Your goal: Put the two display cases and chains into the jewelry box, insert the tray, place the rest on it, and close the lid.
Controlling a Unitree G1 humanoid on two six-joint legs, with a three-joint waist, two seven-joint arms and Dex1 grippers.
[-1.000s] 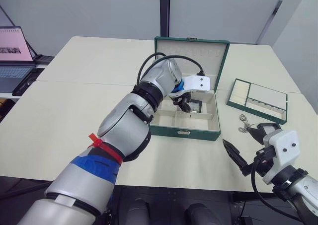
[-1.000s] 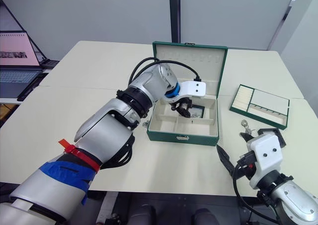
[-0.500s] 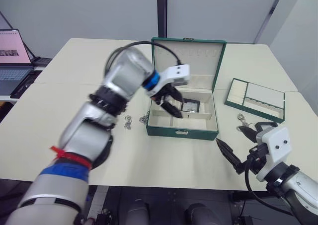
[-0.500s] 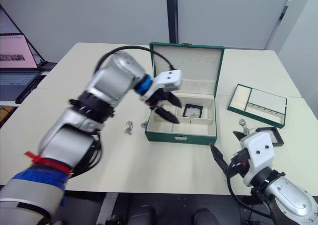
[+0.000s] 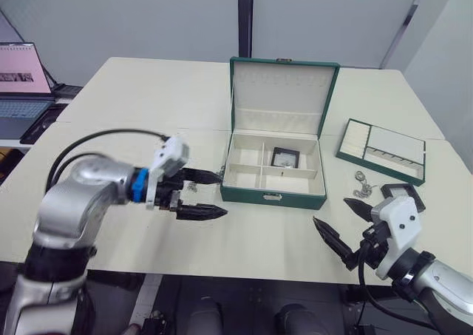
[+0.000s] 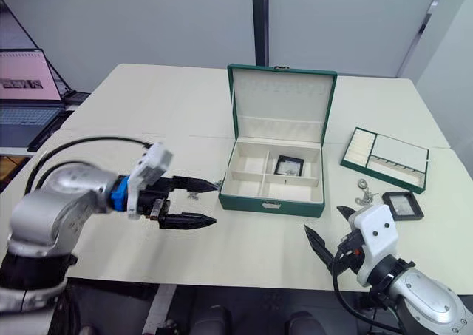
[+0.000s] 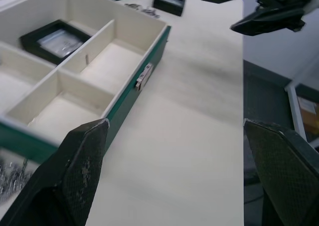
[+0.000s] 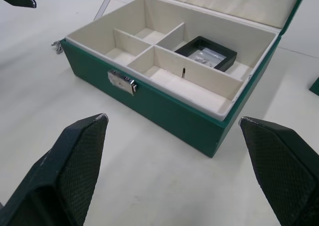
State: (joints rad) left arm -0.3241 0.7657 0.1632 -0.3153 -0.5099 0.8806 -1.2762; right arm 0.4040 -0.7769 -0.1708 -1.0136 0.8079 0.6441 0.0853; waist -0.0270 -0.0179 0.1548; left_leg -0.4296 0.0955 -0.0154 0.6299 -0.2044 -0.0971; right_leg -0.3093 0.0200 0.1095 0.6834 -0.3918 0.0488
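Standing open at the centre of the frame, the jewelry box (image 5: 274,174) rests on the bench (image 5: 126,113) with its lid (image 5: 281,88) raised upright behind it, cream lining and a row of small hooks facing forward. One display case (image 5: 284,157) lies inside, in the rear right compartment; the other compartments show bare lining. The second display case (image 6: 403,203) sits on the bench at the right of the frame, with a chain cluster (image 6: 363,191) just beside it toward the box. Above these, at the right edge, lies the tray (image 5: 382,150), well apart from the box. Another chain cluster (image 6: 194,194) lies just left of the box's front corner.

The left end effector (image 5: 211,196) hovers at lower left of centre, fingers spread apart and empty, tips pointing toward the box with the chain cluster near them. The right end effector (image 6: 330,231) hangs at the lower right of the frame, its fingers likewise spread wide with nothing between them. A laptop (image 5: 24,76) sits at the far left edge.
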